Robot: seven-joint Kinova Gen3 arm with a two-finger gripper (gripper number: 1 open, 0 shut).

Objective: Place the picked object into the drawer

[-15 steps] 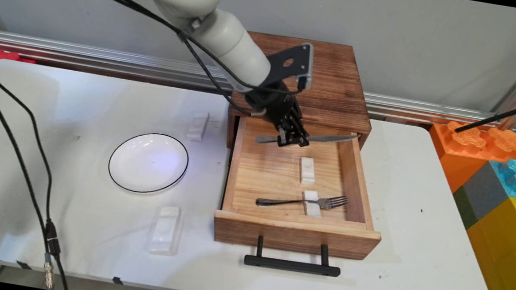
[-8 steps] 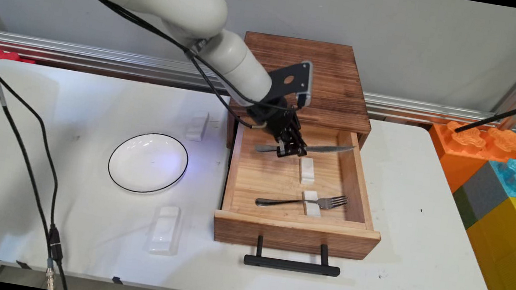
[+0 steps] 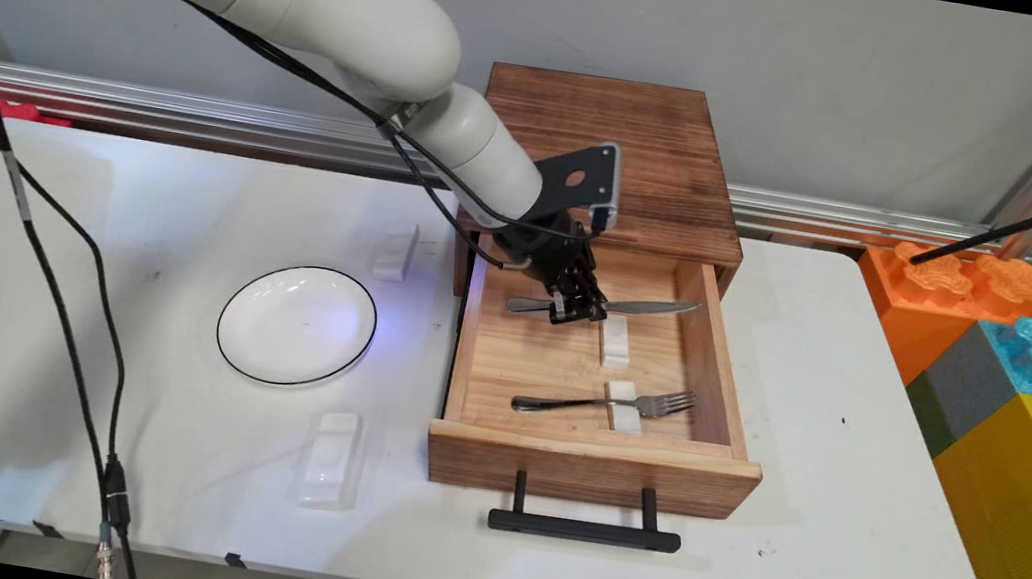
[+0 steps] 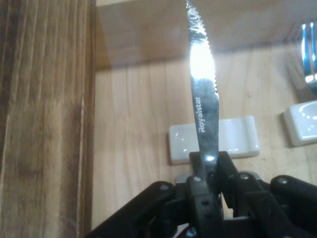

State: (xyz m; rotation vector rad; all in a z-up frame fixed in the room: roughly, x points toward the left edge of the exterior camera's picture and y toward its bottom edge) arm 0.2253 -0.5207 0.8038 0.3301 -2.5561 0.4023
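My gripper (image 3: 577,310) is shut on a steel table knife (image 3: 645,305) and holds it level, low inside the open wooden drawer (image 3: 589,466). The blade points toward the drawer's right wall. In the hand view the knife (image 4: 204,104), stamped Royalstar, rises from the gripper (image 4: 209,168) and crosses above a white cutlery rest (image 4: 237,137). That rest (image 3: 614,341) lies on the drawer floor just under the blade. A fork (image 3: 601,403) lies across a second white rest (image 3: 624,407) nearer the drawer front.
The drawer sticks out of a dark wooden cabinet (image 3: 612,147) and has a black handle (image 3: 583,529) at its front. A white plate (image 3: 297,323) with a black rim sits left of it. Two more white rests (image 3: 396,252) (image 3: 331,457) lie on the table (image 3: 845,538). Coloured blocks (image 3: 1025,402) stand at the right.
The gripper has come down with the knife, deeper into the drawer and slightly nearer, so the blade now hangs just above the rear white rest.
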